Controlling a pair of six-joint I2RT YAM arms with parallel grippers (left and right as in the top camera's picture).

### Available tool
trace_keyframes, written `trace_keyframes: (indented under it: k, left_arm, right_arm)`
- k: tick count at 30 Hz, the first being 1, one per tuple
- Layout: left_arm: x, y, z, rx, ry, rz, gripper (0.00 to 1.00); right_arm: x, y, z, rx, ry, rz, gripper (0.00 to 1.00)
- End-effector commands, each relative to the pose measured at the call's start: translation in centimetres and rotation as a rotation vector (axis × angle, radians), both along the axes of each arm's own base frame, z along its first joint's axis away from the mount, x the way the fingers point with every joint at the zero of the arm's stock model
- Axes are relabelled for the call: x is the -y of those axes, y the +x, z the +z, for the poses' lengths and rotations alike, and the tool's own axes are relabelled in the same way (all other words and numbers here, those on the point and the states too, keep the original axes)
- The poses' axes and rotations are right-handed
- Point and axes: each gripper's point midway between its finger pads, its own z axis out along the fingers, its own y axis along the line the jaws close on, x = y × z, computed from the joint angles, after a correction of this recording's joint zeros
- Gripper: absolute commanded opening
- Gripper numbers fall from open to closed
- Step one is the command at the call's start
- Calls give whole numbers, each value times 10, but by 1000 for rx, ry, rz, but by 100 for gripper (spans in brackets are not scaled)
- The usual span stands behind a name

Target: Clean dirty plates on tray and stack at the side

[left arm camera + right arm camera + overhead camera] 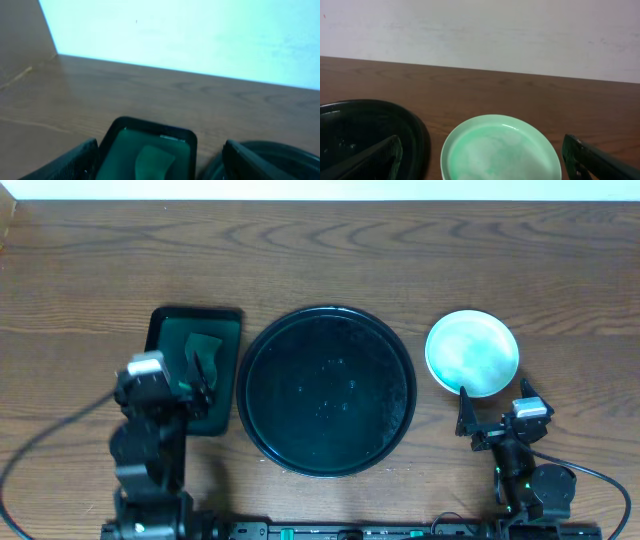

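Observation:
The round black tray (pixel 327 390) sits mid-table with no plates on it; its rim shows in the right wrist view (pixel 370 130) and the left wrist view (pixel 280 152). A pale-mint plate (pixel 472 352) lies on the table to the tray's right; whether others lie under it I cannot tell. It shows with a faint green wash in the right wrist view (pixel 501 150). My right gripper (pixel 493 412) is open and empty just near of the plate, its fingers (pixel 485 170) well above the table. My left gripper (pixel 200 370) is open and empty over the small green tray.
A dark green rectangular tray (pixel 195 380) stands left of the black tray, with a green cloth (pixel 203 350) in it; both show in the left wrist view, the tray (pixel 150 132) and the cloth (pixel 155 160). A pale wall runs along the table's far edge.

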Motion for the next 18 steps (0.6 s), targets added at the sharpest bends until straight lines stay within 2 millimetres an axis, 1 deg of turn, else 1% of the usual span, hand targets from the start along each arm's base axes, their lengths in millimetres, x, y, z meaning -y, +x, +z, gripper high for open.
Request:
trace_keyframes:
  k: [1,5,7,10,13,15,16,18]
  left_arm:
    - [7,-9,-18,83,23,-34,79]
    - [9,-15,-33,171,28,-46,79]
    - [12,-17,-46,184,29,-58,79]
    - [16,-17,-59,168,52,-75,80]
    - [18,-18,-75,110,73,-87,79]
    - [15,-20,-85,68,73,-71,80]
    - [12,-22,-94,33,74,-56,80]
    - [12,-22,-93,36,74,-56,79]
  right_arm:
    - [1,0,0,2,-15,-2,99]
    - [1,0,0,2,-15,-2,99]
    - [1,0,0,2,-15,-2,99]
    - [1,0,0,2,-15,-2,99]
    - [1,0,0,2,-15,-2,99]
    - [1,0,0,2,-15,-2,99]
    - [1,0,0,2,-15,-2,99]
    - [1,0,0,2,-15,-2,99]
